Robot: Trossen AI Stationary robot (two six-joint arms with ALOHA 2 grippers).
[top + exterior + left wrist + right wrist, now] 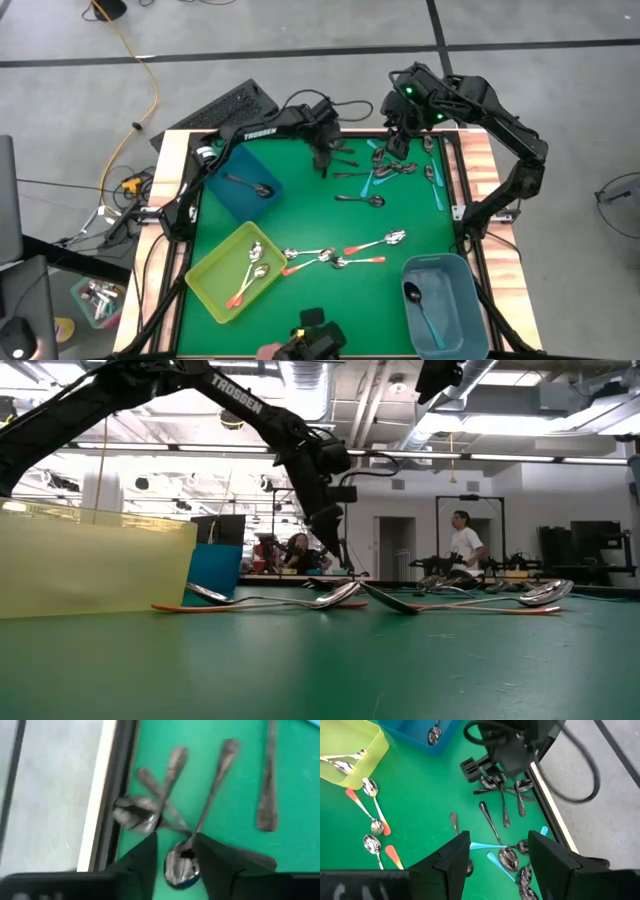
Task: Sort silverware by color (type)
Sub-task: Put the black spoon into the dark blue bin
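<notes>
Several dark grey spoons [165,785] lie crossed on the green mat [300,215] at its far edge. My left gripper [176,865] stands over them, pointing steeply down, its fingers part open and closing above the bowl of one dark grey spoon [210,795]. Teal-handled spoons [385,175] lie to their right. Orange-handled spoons [365,262] lie flat mid-mat. My right gripper [499,860] hangs open high above the far right spoons with nothing between its fingers. My left gripper has nothing between its two fingers yet; the dark grey spoon's bowl [180,867] lies below them. The fingers come from above, slanting down. The handle [222,765] runs away from the fingers over the mat; the spoon is not lifted.
A blue bin [232,168] at the far left holds a dark spoon. A yellow-green bin [215,270] at the near left holds orange-handled spoons. A grey-blue bin [455,290] at the near right holds a teal one. People show in the room beyond [462,545].
</notes>
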